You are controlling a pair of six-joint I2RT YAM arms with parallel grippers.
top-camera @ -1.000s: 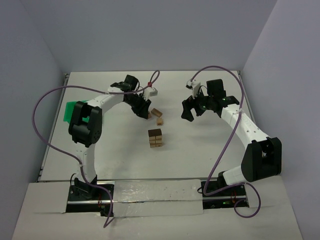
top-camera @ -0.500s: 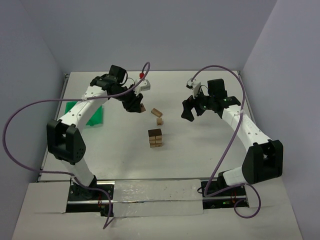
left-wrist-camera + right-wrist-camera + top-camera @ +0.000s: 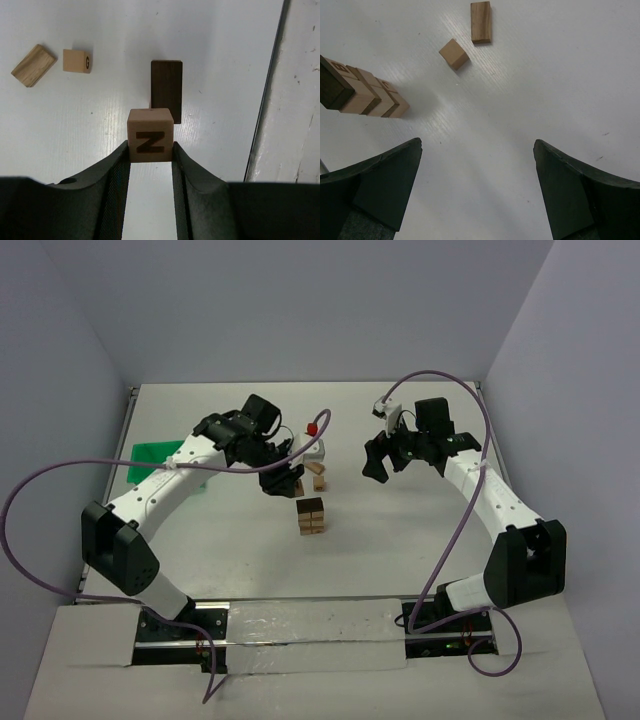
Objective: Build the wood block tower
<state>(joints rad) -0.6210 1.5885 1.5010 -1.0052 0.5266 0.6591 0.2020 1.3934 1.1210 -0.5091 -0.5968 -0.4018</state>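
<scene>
The tower stands mid-table, a short stack of tan blocks with a dark top; it also shows in the left wrist view and the right wrist view. My left gripper is shut on a tan cube marked "Z", held in the air just behind and left of the tower. Two loose blocks lie behind the tower: a cube and a flat piece, seen also in the left wrist view. My right gripper is open and empty, right of them.
A green bin sits at the left, partly hidden by the left arm. The table's right edge and a rail show in the left wrist view. Purple cables loop over both arms.
My left arm swung right and nearer with the cube, from back left of the loose blocks to just beside the tower. The right arm has not moved.
</scene>
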